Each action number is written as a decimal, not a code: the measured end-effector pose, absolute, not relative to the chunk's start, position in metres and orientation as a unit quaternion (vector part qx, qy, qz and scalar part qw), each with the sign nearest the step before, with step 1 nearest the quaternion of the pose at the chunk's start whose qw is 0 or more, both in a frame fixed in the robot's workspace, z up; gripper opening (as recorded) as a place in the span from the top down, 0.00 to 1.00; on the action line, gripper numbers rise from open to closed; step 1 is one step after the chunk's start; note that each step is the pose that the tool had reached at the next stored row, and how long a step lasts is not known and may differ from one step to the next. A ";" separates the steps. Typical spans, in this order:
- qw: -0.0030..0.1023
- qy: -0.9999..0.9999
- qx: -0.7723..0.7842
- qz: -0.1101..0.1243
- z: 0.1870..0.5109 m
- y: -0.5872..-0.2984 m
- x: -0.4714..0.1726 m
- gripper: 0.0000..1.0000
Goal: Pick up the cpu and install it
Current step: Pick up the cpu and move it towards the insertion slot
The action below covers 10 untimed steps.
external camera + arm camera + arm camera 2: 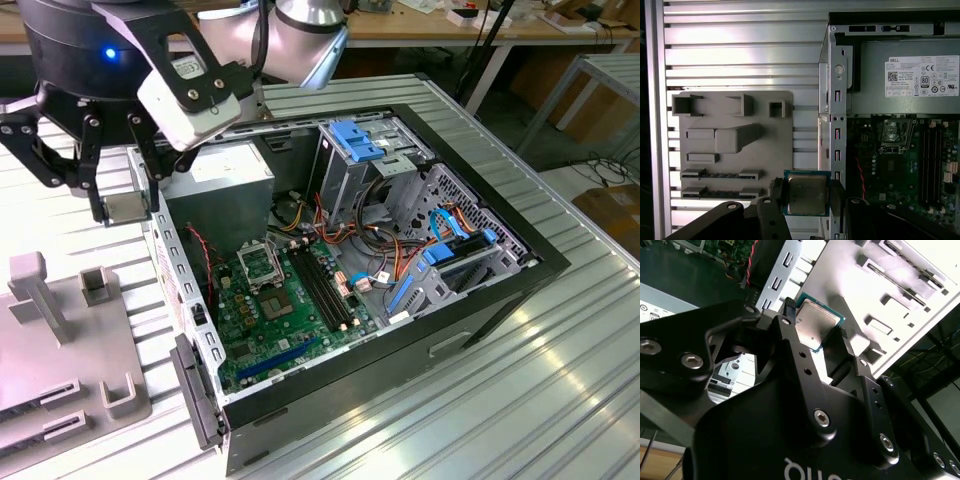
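The cpu (806, 195) is a square chip with a silver lid and a green rim. My gripper (806, 186) is shut on it, one black finger on each side, and holds it in the air. In the second wrist view the cpu (816, 324) sits the same way between the fingers (790, 315). In the exterior view the gripper (125, 210) hangs just outside the computer case's wall, on the exterior view's left. The motherboard's cpu socket (262, 265) lies open inside the case, apart from the chip; the first wrist view shows the socket (896, 132) too.
A grey fixture plate (735, 145) with slots and blocks lies on the ribbed metal table (560, 380) beside the case. The open case (520, 290) holds a power supply (910, 75), drive cage (365, 150), memory slots (325, 290) and loose cables (385, 250). Its metal side wall (832, 125) stands between gripper and motherboard.
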<state>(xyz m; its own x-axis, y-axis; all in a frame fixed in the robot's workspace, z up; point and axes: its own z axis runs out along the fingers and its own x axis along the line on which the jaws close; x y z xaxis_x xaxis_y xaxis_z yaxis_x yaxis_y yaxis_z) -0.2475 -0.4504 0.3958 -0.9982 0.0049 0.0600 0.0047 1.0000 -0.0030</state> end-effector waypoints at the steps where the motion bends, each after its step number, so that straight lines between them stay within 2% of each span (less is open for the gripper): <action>1: 0.030 -1.000 -0.002 0.001 0.396 -0.450 -0.246 0.53; 10: 0.030 -1.000 -0.002 0.001 0.395 -0.450 -0.229 0.53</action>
<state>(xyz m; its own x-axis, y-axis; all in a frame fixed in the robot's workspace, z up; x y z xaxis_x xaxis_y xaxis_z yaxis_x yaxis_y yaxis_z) -0.2286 -0.4504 0.3954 -0.9982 0.0050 0.0599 0.0048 1.0000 -0.0030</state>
